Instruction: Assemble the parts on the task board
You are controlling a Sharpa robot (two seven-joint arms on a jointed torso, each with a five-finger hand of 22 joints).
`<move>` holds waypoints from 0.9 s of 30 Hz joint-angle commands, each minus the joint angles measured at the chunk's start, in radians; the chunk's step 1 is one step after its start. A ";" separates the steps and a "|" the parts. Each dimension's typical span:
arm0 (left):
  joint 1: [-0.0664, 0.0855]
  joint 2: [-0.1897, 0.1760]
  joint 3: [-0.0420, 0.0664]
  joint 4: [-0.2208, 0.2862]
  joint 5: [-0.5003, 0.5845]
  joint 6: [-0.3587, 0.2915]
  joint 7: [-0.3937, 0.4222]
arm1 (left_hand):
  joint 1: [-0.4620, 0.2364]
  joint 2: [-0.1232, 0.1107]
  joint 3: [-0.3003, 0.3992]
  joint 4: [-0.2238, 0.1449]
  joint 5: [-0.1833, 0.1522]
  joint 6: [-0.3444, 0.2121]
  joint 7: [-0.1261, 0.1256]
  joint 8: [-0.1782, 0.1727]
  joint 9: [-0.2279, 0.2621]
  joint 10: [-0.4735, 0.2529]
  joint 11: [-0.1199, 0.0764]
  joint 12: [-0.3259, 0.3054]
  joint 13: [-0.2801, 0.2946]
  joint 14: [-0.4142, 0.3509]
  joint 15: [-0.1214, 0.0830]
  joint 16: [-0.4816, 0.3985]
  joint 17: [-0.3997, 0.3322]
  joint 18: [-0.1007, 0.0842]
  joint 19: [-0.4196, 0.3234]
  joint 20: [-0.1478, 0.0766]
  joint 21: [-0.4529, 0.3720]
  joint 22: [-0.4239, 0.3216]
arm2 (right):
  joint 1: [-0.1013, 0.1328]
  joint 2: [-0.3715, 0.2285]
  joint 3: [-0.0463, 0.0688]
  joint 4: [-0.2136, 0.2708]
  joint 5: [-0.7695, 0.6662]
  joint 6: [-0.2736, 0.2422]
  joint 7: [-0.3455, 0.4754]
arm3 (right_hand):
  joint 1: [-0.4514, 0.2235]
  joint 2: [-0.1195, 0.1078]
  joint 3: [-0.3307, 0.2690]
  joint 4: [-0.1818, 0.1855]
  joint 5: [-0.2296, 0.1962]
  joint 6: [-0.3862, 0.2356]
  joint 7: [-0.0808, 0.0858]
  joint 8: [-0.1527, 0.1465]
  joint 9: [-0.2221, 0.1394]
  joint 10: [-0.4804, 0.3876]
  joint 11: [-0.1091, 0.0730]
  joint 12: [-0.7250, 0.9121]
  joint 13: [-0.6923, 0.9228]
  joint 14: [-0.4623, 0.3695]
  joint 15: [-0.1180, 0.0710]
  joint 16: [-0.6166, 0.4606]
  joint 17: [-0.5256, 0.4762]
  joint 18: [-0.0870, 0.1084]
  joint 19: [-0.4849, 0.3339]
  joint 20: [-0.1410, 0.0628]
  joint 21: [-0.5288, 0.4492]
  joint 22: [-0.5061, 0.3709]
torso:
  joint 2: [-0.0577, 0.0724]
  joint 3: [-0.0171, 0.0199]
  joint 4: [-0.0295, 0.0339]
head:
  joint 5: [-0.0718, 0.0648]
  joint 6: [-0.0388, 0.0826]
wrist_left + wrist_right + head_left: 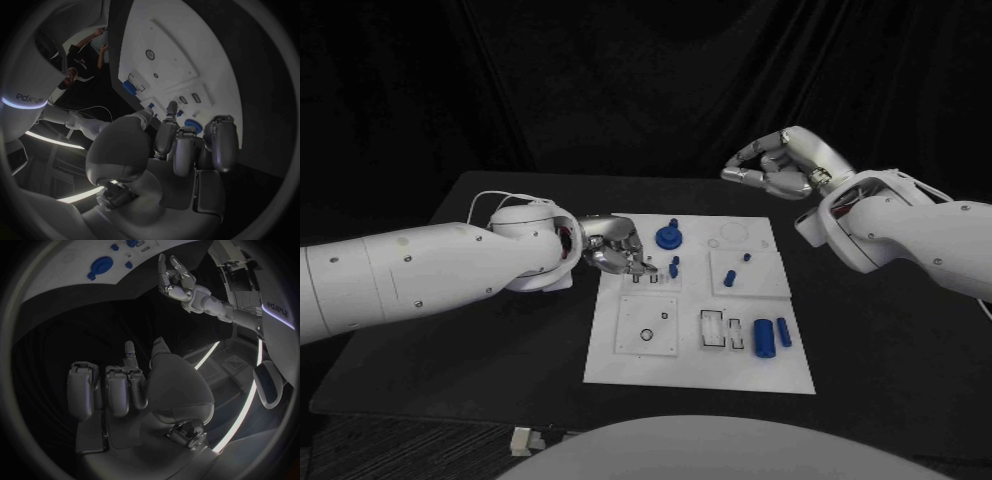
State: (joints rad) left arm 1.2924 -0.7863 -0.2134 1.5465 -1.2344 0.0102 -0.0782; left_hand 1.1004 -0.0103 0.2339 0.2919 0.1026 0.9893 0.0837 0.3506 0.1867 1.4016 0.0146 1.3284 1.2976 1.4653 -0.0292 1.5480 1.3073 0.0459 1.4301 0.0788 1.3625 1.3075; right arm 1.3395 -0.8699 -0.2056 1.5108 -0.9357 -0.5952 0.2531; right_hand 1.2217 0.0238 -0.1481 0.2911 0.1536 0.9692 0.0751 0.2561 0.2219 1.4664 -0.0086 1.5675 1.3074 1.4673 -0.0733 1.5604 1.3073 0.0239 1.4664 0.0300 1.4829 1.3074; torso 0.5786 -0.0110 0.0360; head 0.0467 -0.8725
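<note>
From my station I saw a black table against dark drapes, with the white task board lying flat at its centre, long axis running from twelve to six o'clock. The parts were on the board: a round blue knob toward twelve, a small upright peg just below it, and a large blue cylinder toward four o'clock, lying lengthwise along that same axis. My left hand sat at the board's ten o'clock edge, fingers curled with one extended toward the peg, apparently holding nothing, while my right hand hovered off the board near one o'clock, fingers curled in and empty.
</note>
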 commanded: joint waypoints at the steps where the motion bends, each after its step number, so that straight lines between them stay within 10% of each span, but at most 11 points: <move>1: 0.036 0.032 0.001 -0.012 0.002 0.058 -0.023 | -0.016 0.028 -0.056 0.002 0.014 0.024 -0.013 0.057 0.035 0.004 -0.016 0.010 0.007 0.082 -0.017 0.000 0.227 0.006 0.001 -0.010 0.000 0.196 | 0.010 -0.048 0.000 0.059 -0.010 -0.153 0.027 | -0.012 0.025 -0.017 -0.001 0.029 0.019 0.001 0.054 0.027 0.104 0.009 0.003 0.263 0.100 0.010 0.004 0.247 -0.003 0.063 0.013 0.013 0.236 | -0.001 0.0006 0.0015 | -0.015 0.000; 8: 0.115 0.149 0.002 -0.102 0.002 0.314 -0.125 | -0.058 0.085 -0.191 0.000 0.063 0.030 -0.041 0.187 0.161 0.021 -0.034 0.039 0.041 0.090 -0.031 0.009 0.241 0.004 0.002 -0.024 0.001 0.197 | 0.016 -0.132 -0.001 0.143 -0.040 -0.154 -0.023 | 0.000 0.052 -0.044 -0.002 0.057 -0.023 0.002 0.152 0.081 0.104 0.011 0.003 0.263 0.099 0.013 0.002 0.241 -0.003 0.063 0.020 0.015 0.236 | -0.004 0.0018 -0.0036 | -0.037 0.000; 14: 0.141 0.269 0.002 -0.228 0.074 0.478 -0.221 | 0.000 0.125 -0.249 0.000 0.121 0.020 -0.066 0.303 0.313 0.145 -0.054 0.212 0.237 0.106 -0.046 0.023 0.263 -0.018 0.063 -0.039 0.096 0.226 | 0.000 -0.156 -0.001 0.182 -0.055 -0.095 -0.092 | 0.027 0.066 -0.060 -0.002 0.092 -0.076 0.003 0.218 0.120 0.104 0.012 0.003 0.263 0.097 0.013 -0.001 0.232 -0.001 0.059 0.021 0.008 0.233 | -0.004 0.0033 -0.0063 | -0.044 0.000; 17: 0.145 0.312 0.002 -0.269 0.097 0.499 -0.276 | 0.028 0.153 -0.252 -0.001 -0.003 -0.014 -0.072 0.380 0.426 0.169 -0.072 0.242 0.273 0.106 -0.056 0.023 0.263 -0.024 0.081 -0.049 0.124 0.234 | -0.016 -0.163 -0.001 0.194 -0.066 -0.072 -0.113 | 0.034 0.071 -0.062 -0.002 0.096 -0.085 0.003 0.231 0.127 0.104 0.012 0.003 0.263 0.096 0.014 -0.004 0.225 0.001 0.055 0.021 0.001 0.231 | -0.004 0.0055 -0.0077 | -0.060 0.000; 19: 0.145 0.331 0.002 -0.283 0.106 0.524 -0.331 | -0.034 0.170 -0.294 0.002 0.017 0.000 -0.090 0.431 0.509 0.169 -0.077 0.242 0.273 0.106 -0.070 0.023 0.263 -0.030 0.098 -0.059 0.148 0.242 | -0.026 -0.167 -0.001 0.198 -0.071 -0.060 -0.123 | 0.037 0.073 -0.065 -0.002 0.100 -0.093 0.004 0.240 0.131 0.104 0.013 0.003 0.263 0.095 0.014 -0.005 0.221 0.002 0.053 0.021 -0.003 0.229 | -0.007 0.0096 -0.0139 | -0.062 0.000; 23: 0.140 0.355 0.002 -0.302 0.136 0.553 -0.432 | -0.095 0.182 -0.345 0.001 -0.007 0.027 -0.100 0.411 0.547 0.169 -0.089 0.242 0.273 0.106 -0.082 0.023 0.263 -0.036 0.117 -0.072 0.174 0.251 | -0.039 -0.166 -0.001 0.195 -0.075 -0.047 -0.137 | 0.045 0.077 -0.069 -0.002 0.114 -0.108 0.005 0.254 0.138 0.104 0.014 0.003 0.263 0.094 0.014 -0.007 0.217 0.003 0.051 0.022 -0.006 0.228 | -0.009 0.0134 -0.0171 | -0.062 0.000; 27: 0.129 0.376 0.002 -0.326 0.180 0.539 -0.505 | -0.092 0.184 -0.385 -0.001 0.018 0.054 -0.088 0.272 0.510 0.169 -0.087 0.242 0.273 0.106 -0.077 0.023 0.263 -0.035 0.114 -0.074 0.170 0.249 | -0.050 -0.162 -0.001 0.188 -0.076 -0.036 -0.144 | 0.047 0.079 -0.071 -0.001 0.118 -0.115 0.006 0.259 0.141 0.104 0.014 0.003 0.263 0.093 0.015 -0.008 0.213 0.004 0.049 0.022 -0.010 0.227 | -0.010 0.0238 -0.0296 | -0.046 0.000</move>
State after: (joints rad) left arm 1.4257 -0.4165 -0.2127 1.2255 -1.1244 0.5113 -0.4703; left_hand 1.0140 0.1705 -0.1437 0.2913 0.1149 1.0277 -0.0045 0.6465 0.7047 1.4669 -0.0660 1.5682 1.3082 1.4669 -0.1058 1.5682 1.3073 0.0291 1.4639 0.0085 1.5323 1.3074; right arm 1.2938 -1.0323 -0.2073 1.7005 -0.9943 -0.6592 0.1526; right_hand 1.2584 0.1004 -0.2138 0.2882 0.2673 0.8618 0.0814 0.5095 0.3618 1.4665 -0.0015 1.5685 1.3083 1.4660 -0.0650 1.5563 1.3073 0.0238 1.4651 0.0450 1.4767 1.3074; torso 0.5698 0.0039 0.0162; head -0.0068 -0.8725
